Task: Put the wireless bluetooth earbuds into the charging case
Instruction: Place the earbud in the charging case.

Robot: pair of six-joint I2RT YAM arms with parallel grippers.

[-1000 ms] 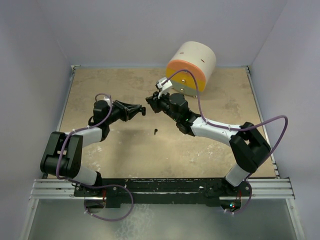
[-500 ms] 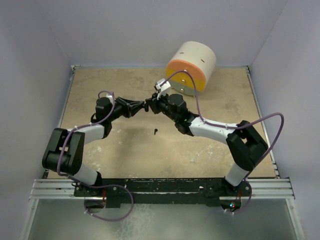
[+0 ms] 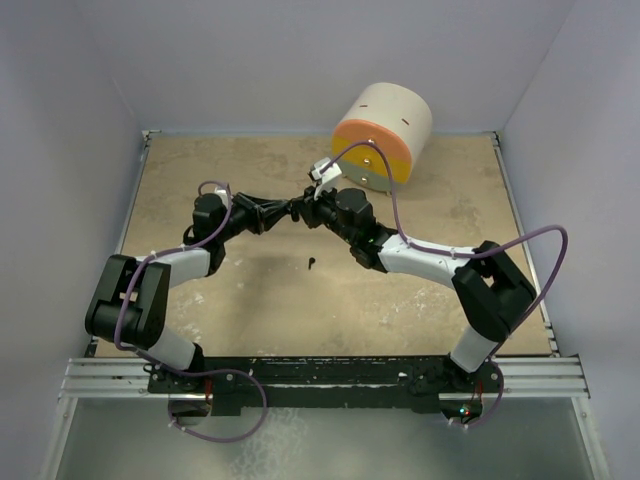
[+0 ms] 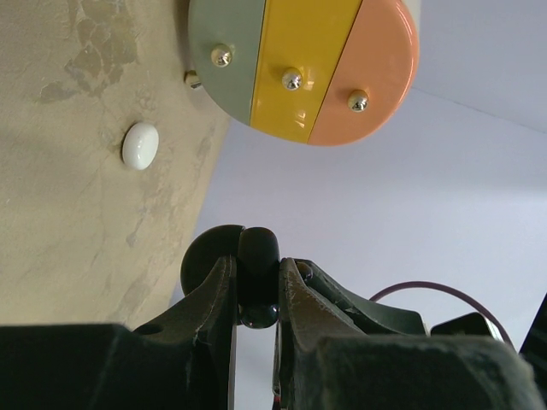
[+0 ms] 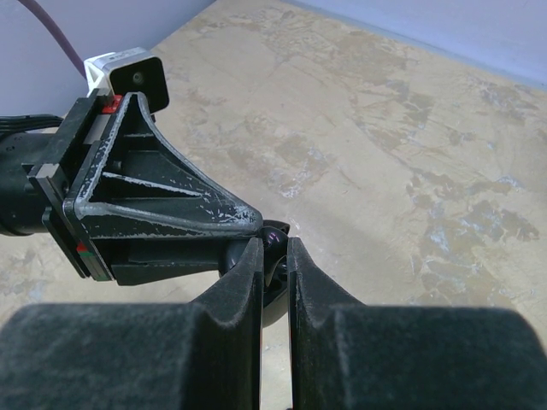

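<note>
The charging case [image 4: 258,252] is a glossy black round piece held above the table between my two grippers. My left gripper [image 4: 256,265] is shut on it, with a second dark round part [image 4: 203,260] showing behind the left finger. From the opposite side my right gripper [image 5: 274,245] is shut on a dark glossy edge of the case [image 5: 276,240]. In the top view the left gripper [image 3: 291,210] and right gripper [image 3: 305,206] meet tip to tip at mid-table. A small white oval piece [image 4: 140,145], possibly an earbud, lies on the table.
A large cream cylindrical drawer unit [image 3: 385,135] with an orange face lies at the back right; its green, yellow and peach drawer fronts [image 4: 303,60] have metal knobs. A tiny dark speck [image 3: 311,264] lies on the table in front of the grippers. Walls enclose the table.
My left gripper has moved right and closed the gap to the right gripper; their tips now meet. The right arm shifted slightly left.
</note>
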